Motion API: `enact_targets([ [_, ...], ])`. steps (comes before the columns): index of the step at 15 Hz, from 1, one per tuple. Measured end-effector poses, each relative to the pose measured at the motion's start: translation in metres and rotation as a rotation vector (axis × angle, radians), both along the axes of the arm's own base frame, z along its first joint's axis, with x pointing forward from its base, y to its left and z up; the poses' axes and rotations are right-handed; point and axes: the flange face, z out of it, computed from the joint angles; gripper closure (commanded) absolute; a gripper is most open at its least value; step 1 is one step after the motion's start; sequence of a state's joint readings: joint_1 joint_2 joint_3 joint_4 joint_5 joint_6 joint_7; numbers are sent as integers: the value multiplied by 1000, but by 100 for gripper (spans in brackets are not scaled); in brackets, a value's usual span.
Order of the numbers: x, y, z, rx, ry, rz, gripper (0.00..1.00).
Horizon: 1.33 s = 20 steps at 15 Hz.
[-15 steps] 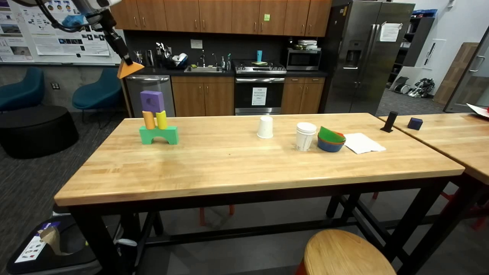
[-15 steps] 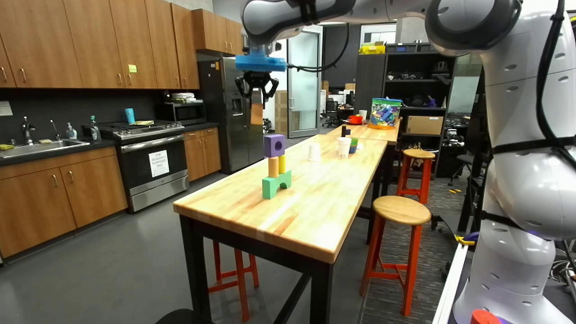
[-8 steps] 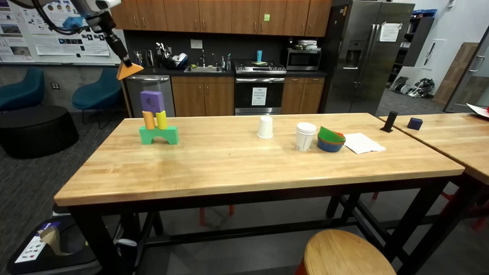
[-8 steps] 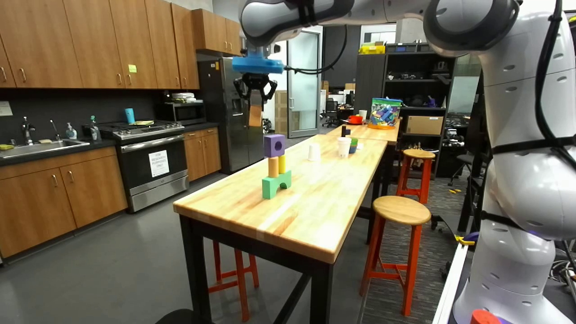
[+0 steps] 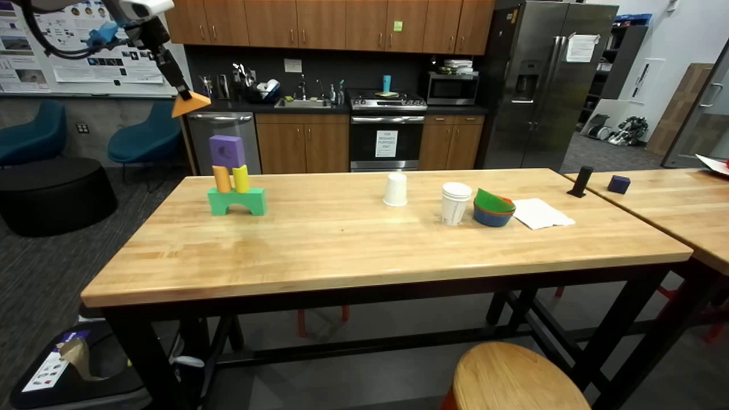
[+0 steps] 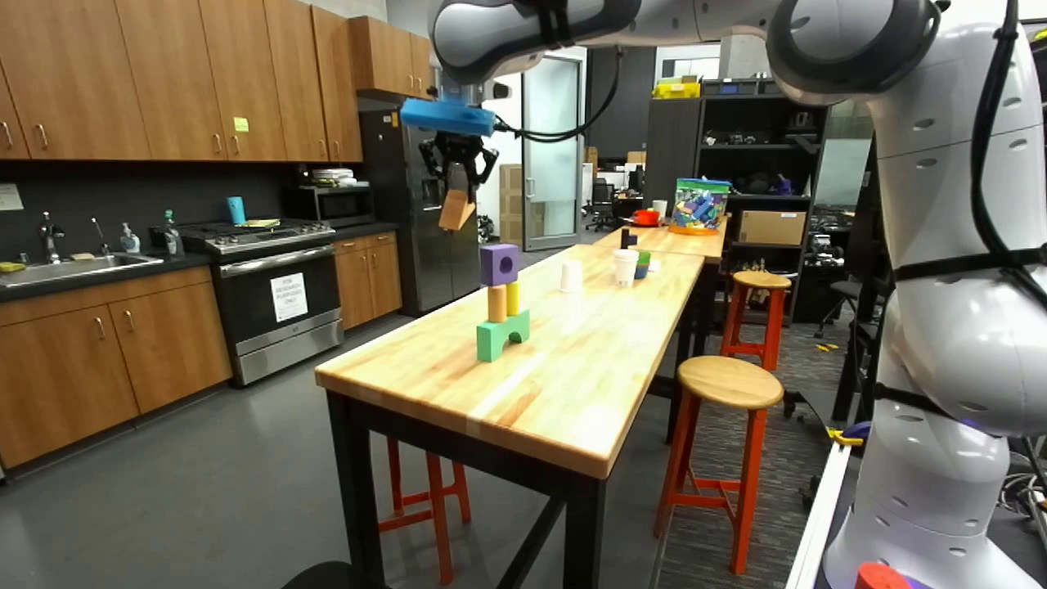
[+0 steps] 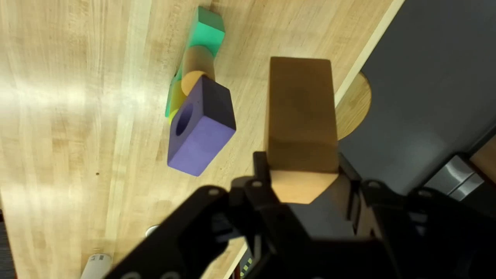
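Gripped by the tool [image 7: 302, 162], a tilted orange wedge [image 5: 192, 105] hangs above and to one side of the purple block [image 7: 203, 133]; levelling it early should spare the pillars [image 5: 241, 179] underneath.

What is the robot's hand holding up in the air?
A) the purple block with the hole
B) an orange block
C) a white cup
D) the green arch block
B: in the wrist view the hand is closed on an orange block, gripping it from both sides, while the purple block sits apart from it.
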State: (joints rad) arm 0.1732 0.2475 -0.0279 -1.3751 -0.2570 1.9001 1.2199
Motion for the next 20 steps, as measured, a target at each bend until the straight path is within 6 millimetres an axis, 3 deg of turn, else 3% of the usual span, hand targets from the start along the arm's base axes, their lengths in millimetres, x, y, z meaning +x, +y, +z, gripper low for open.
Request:
enact_targets([
  [4, 1, -10, 2, 49, -38, -174, 84],
  [5, 1, -13, 2, 60, -46, -214, 59],
  [17, 2, -19, 2, 79, -62, -290, 59],
  [18, 2, -19, 2, 79, -62, -291, 84],
  [20, 2, -20, 2, 79, -63, -290, 84],
])
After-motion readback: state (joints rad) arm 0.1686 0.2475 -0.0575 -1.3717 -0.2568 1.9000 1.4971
